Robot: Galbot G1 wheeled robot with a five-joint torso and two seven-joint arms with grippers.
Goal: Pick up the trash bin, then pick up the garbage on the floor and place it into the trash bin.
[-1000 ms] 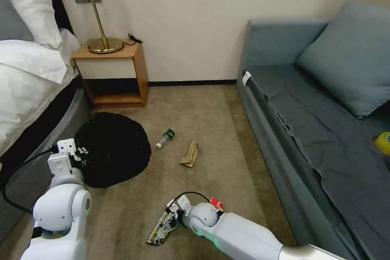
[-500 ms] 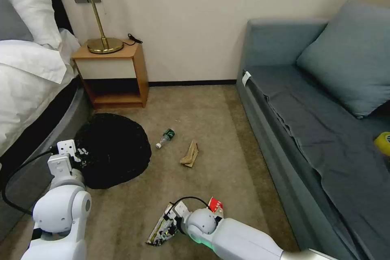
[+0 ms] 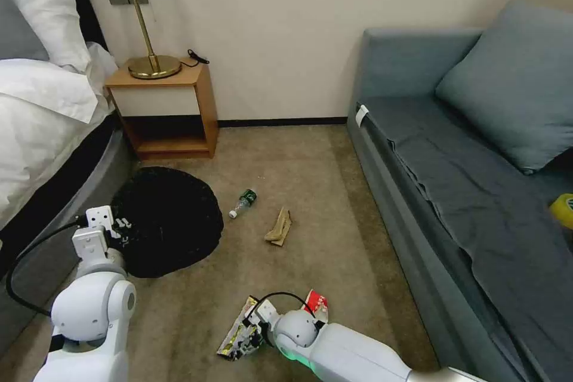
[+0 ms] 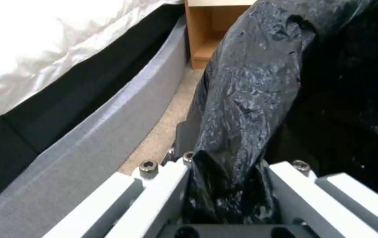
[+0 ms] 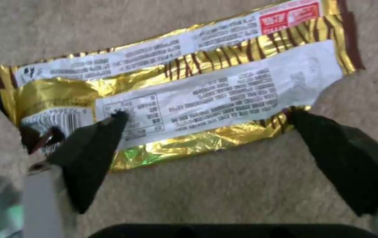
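Right wrist view: my right gripper (image 5: 206, 122), jaws apart, straddles the snack wrapper (image 5: 189, 96); I'd press flat, then pinch; left gripper (image 4: 228, 195) clamps the trash bin (image 3: 170, 221) liner

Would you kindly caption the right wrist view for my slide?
Open right end effector poised over the gold snack wrapper lying on carpet.

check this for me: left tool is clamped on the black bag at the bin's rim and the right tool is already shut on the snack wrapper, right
Not quite. The right wrist view shows the right tool open, its fingers straddling the snack wrapper on the carpet. The left tool is indeed clamped on the trash bin's black bag.
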